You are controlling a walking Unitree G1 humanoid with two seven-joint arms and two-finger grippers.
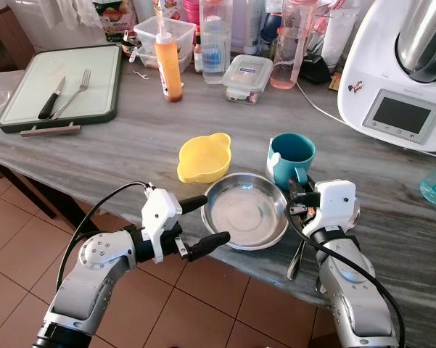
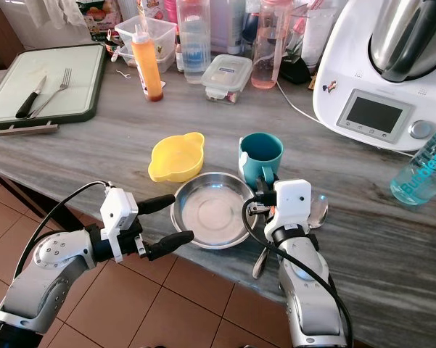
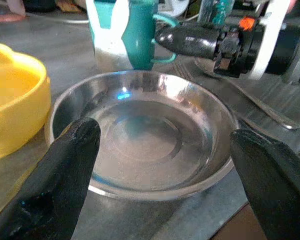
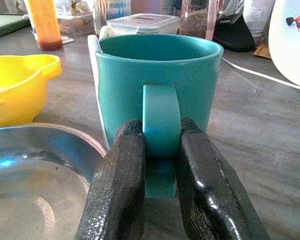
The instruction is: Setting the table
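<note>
Steel plate point(image 1: 245, 211) at tabletop point(image 1: 130, 138) front edge. Handled bowl point(image 1: 203, 157) behind-left of plate, mug point(image 1: 291, 159) behind-right. Spoon point(image 1: 296, 257) right of plate. Cutting board point(image 1: 62, 87) far left, bearing knife point(image 1: 51, 98) and fork point(image 1: 73, 92). Kitchen machine point(image 1: 402, 65) far right.

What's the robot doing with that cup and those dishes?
The robot is setting a table at a grey counter. Its right gripper has its fingers pinched on the handle of the teal mug, which stands upright on the counter. Its left gripper is open, at the near rim of the steel plate. A yellow bowl sits just behind the plate.
</note>
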